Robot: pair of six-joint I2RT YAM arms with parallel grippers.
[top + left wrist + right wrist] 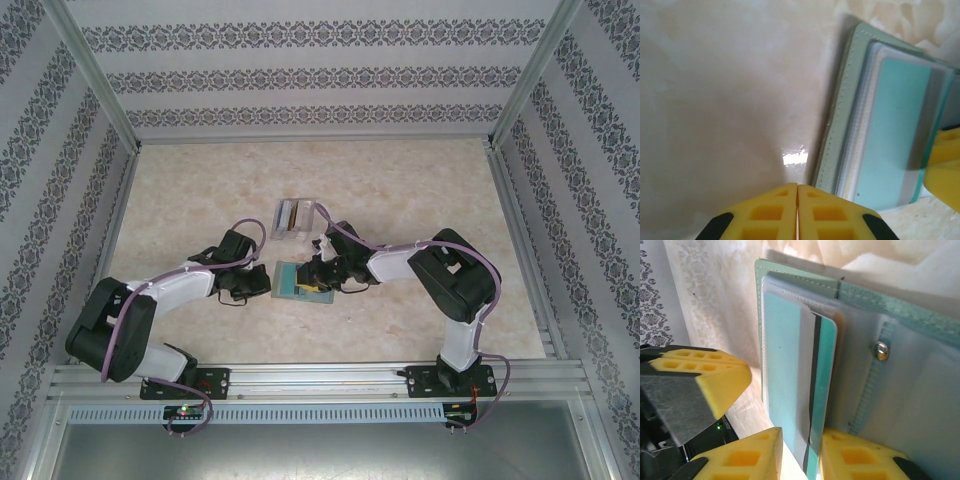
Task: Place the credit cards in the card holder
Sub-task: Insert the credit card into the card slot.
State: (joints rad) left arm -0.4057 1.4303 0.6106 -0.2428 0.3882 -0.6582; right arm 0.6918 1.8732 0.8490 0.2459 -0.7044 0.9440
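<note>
An open grey-green wallet (300, 285) lies in the middle of the desk (420, 190) between two robot arms, near a clear rack (293, 217). The right jaws are parted and opening around the near end of a teal card (826, 365) with a black stripe. The card's far end seems to sit partway inside a clear inner pocket. The left jaws are pressed fully together, holding nothing, low beside the wallet's outer edge. The step in hand looks like insertion. Next, the card probably needs pushing straight along the pocket until seated, with the wallet kept from sliding.
</note>
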